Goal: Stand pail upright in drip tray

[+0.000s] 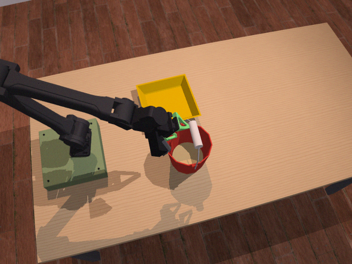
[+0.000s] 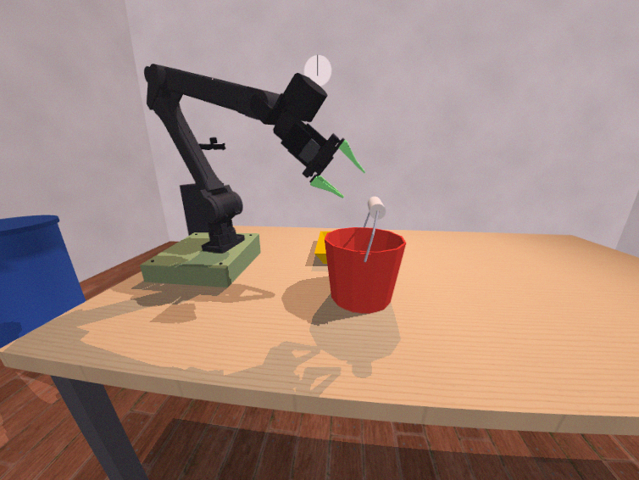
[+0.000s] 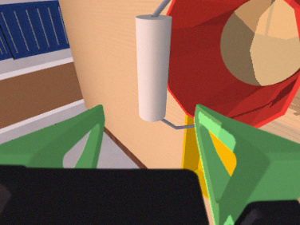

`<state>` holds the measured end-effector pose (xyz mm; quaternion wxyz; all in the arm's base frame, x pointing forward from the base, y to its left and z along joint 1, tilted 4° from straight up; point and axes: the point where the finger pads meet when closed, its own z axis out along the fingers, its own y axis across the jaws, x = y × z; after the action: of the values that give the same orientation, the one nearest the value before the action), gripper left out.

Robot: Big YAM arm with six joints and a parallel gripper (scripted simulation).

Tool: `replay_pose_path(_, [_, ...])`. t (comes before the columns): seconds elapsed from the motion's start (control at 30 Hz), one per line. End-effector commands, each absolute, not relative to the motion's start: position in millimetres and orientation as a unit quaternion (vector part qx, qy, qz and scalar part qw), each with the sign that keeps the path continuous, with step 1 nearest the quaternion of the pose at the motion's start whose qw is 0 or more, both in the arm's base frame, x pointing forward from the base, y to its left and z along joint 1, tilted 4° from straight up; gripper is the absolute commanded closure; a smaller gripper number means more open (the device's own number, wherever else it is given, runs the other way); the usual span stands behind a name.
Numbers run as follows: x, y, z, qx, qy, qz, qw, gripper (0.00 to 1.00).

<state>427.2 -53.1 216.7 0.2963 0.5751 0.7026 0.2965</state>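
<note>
The red pail (image 1: 189,149) stands upright on the table, just in front of the yellow drip tray (image 1: 168,96). Its wire handle stands raised, with a white cylindrical grip (image 1: 195,133) on top. The pail also shows in the side view (image 2: 363,270), with the grip (image 2: 375,206) above its rim. My gripper (image 2: 339,172) with green fingers is open and empty, in the air above and to the left of the grip, apart from it. In the wrist view the grip (image 3: 153,68) lies ahead between the fingers, beyond their tips. The tray is mostly hidden behind the pail in the side view (image 2: 320,247).
The arm's green base block (image 1: 71,153) sits at the table's left. A blue bin (image 2: 30,273) stands off the table to the left in the side view.
</note>
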Motion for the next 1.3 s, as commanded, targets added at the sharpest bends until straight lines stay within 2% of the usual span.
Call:
replay_pose_path(0.0, [434.5,-50.4,217.7,0.571,0.700,0.302,0.304,0.30])
replay_pose_path(0.3, [451.9,-51.6,201.7,0.573,0.698,0.301,0.305,0.30])
replay_pose_path(0.33, [457.1,-54.2,222.4,0.565,0.696,0.306,0.319,0.30])
replay_pose_path(1.27, [456.1,-55.0,223.2,0.565,0.696,0.306,0.319,0.30])
